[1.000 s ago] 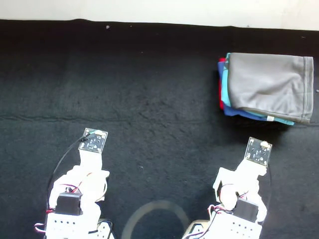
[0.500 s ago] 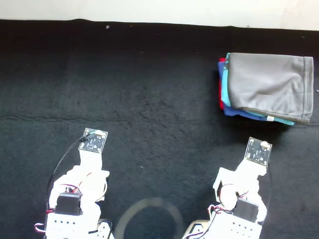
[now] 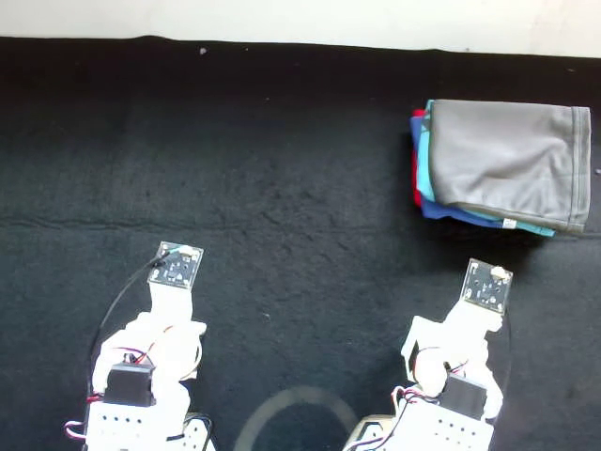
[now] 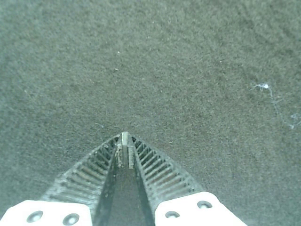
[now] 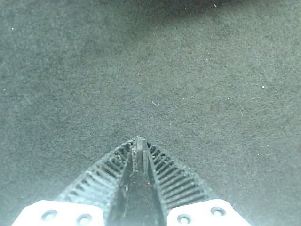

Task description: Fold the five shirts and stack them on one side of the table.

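A stack of folded shirts (image 3: 502,164) lies at the back right of the black table cloth (image 3: 282,169), a grey one on top with teal, blue and red edges showing beneath. Both arms are drawn back at the front edge. My left gripper (image 4: 124,137) is shut with its tips together over bare cloth, and the left arm (image 3: 175,268) sits at the front left. My right gripper (image 5: 139,140) is likewise shut on nothing, and the right arm (image 3: 488,287) sits at the front right, a little in front of the stack.
A pale wall strip (image 3: 300,19) borders the table's far edge. A faint ring mark (image 3: 291,413) shows on the cloth between the two arm bases. A black cable (image 3: 117,305) runs along the left arm.
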